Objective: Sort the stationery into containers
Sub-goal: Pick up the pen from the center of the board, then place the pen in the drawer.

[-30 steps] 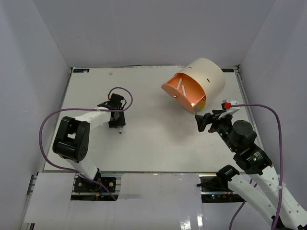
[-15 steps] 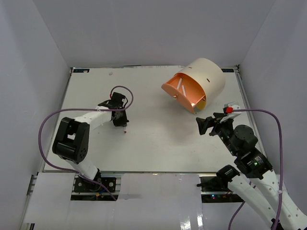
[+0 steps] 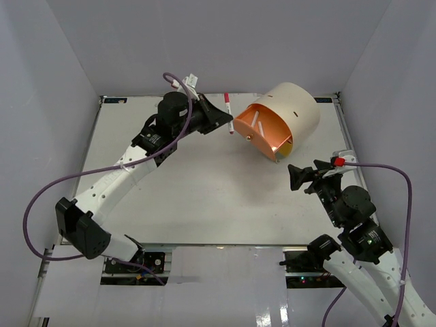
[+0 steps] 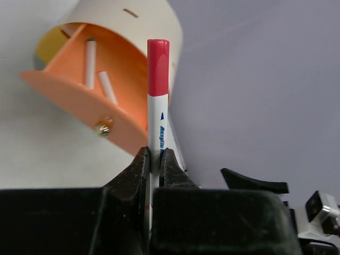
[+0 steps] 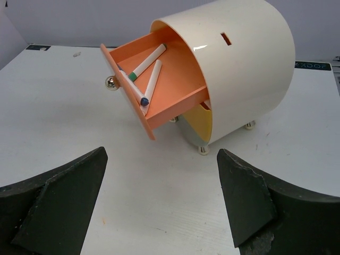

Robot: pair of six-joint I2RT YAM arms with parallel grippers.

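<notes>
My left gripper [image 3: 219, 114] is shut on a white marker with a red cap [image 3: 229, 113], held in the air just left of the open orange drawer [image 3: 262, 134]. In the left wrist view the marker [image 4: 157, 101] stands up between the fingers [image 4: 139, 169]. The cream cylindrical organiser [image 3: 294, 114] lies at the back right with the orange drawer [image 5: 170, 74] pulled out. White pens [image 5: 144, 62] lie inside it. The yellow drawer front [image 5: 199, 123] below is closed. My right gripper [image 3: 298, 176] is open and empty, in front of the organiser.
Brass feet [image 5: 202, 151] hold the organiser off the white table [image 3: 204, 197]. The drawer has a brass knob [image 5: 111, 83]. Grey walls enclose the table on three sides.
My left arm has lifted the red-capped marker from the table's left part and swung it up and right to the open orange drawer. The right gripper has moved slightly to the right.
</notes>
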